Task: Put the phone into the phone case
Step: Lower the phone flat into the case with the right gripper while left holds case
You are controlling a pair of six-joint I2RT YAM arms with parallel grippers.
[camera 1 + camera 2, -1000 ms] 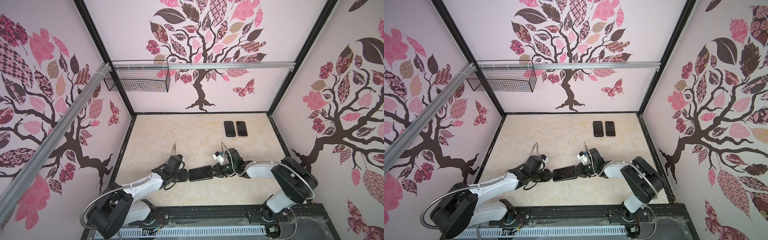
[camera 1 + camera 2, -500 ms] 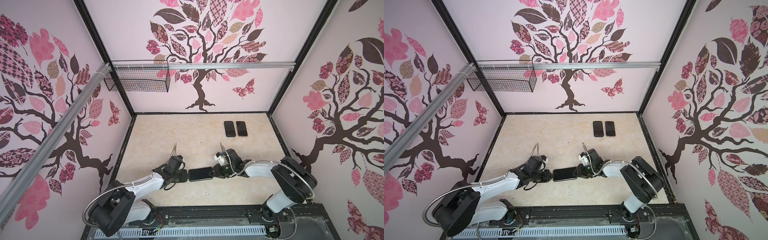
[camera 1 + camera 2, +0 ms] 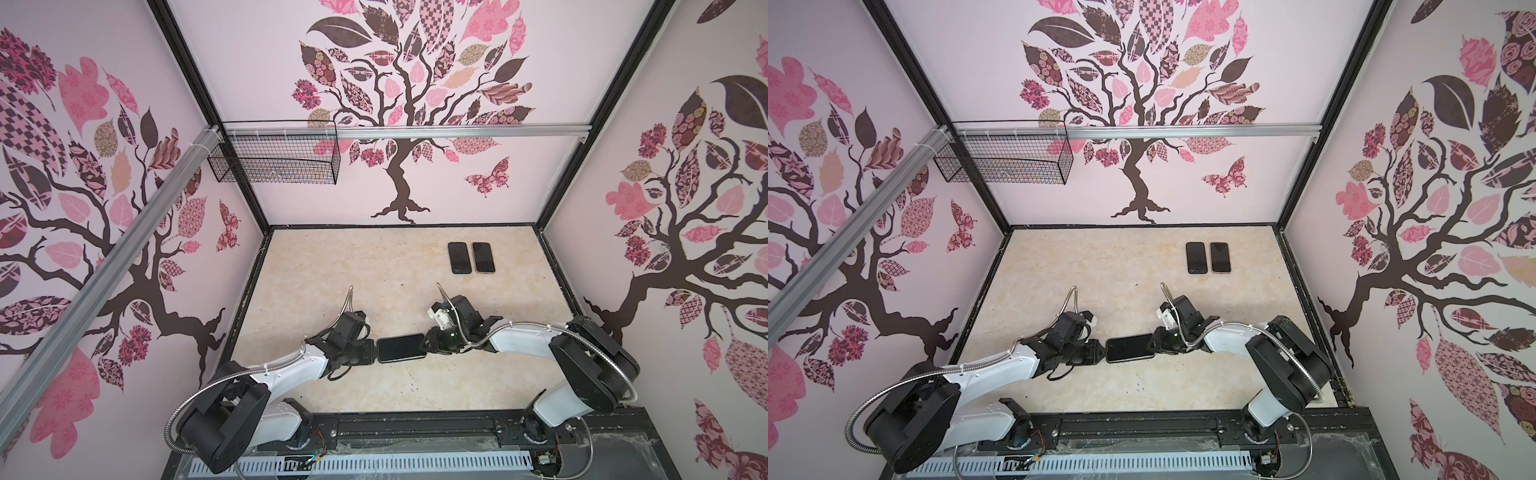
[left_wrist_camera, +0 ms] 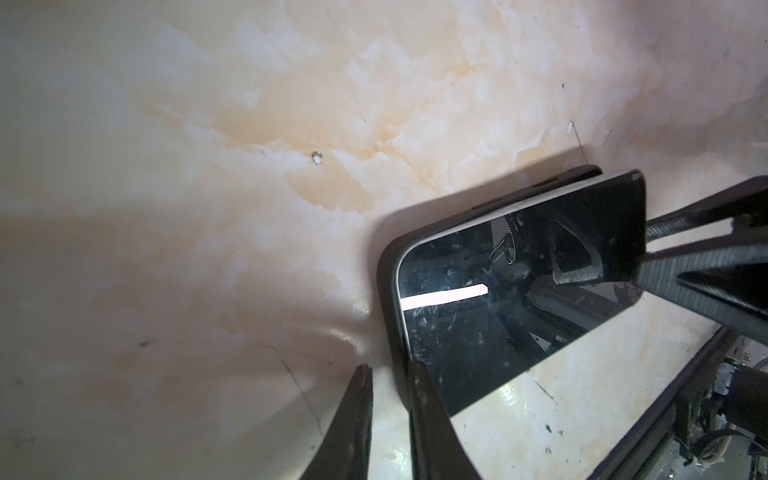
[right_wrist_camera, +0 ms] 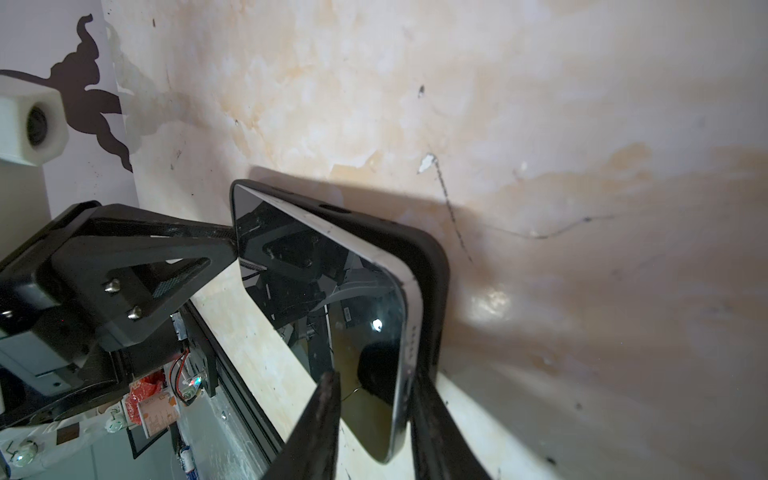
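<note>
here, one phone [image 3: 400,348], one case [image 4: 387,291], two spares [image 3: 459,257]

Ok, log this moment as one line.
phone: partly seated in phone case | left gripper: at case end, fingers slightly apart | right gripper: astride opposite end, grip unclear

Nothing here can be read — no brand, number or sign on any surface. The phone [image 3: 400,348] has a dark screen showing only reflections, and a small red-and-white label [image 5: 146,409] in the right wrist view is too blurred to make out.
</note>
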